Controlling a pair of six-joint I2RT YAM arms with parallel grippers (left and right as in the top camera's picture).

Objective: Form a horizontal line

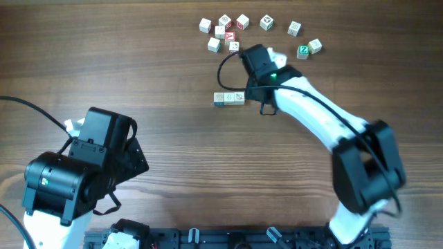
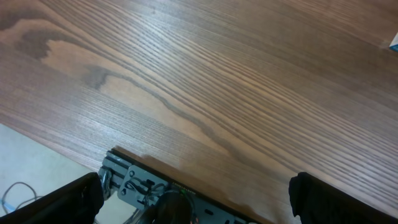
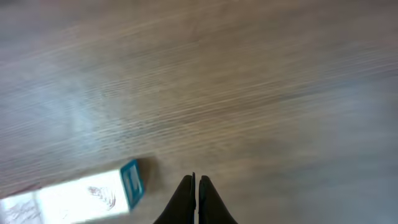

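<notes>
The horizontal line (image 1: 229, 99) of three letter cubes lies mid-table, its cubes touching edge to edge. It sits just beside the right gripper (image 3: 196, 190), whose fingers are pressed together and hold nothing. Loose cubes (image 1: 242, 22) lie scattered beyond it, and the left gripper (image 2: 196, 186) gapes wide over the wooden table (image 2: 186, 81), well apart.

Only one legible mark: green cube (image 1: 302, 50), upper right of the overhead view, has a white letter on top that looks like a Z. Red cube (image 1: 230, 37) in the top-centre cluster has a white mark, too small to read. Row of three cubes (image 1: 229, 99), centre of frame, has a bluish mark on the left cube, unreadable. In the right wrist view, lower left, there's a blue face and a faint drawing, both blurred, no text legible.
</notes>
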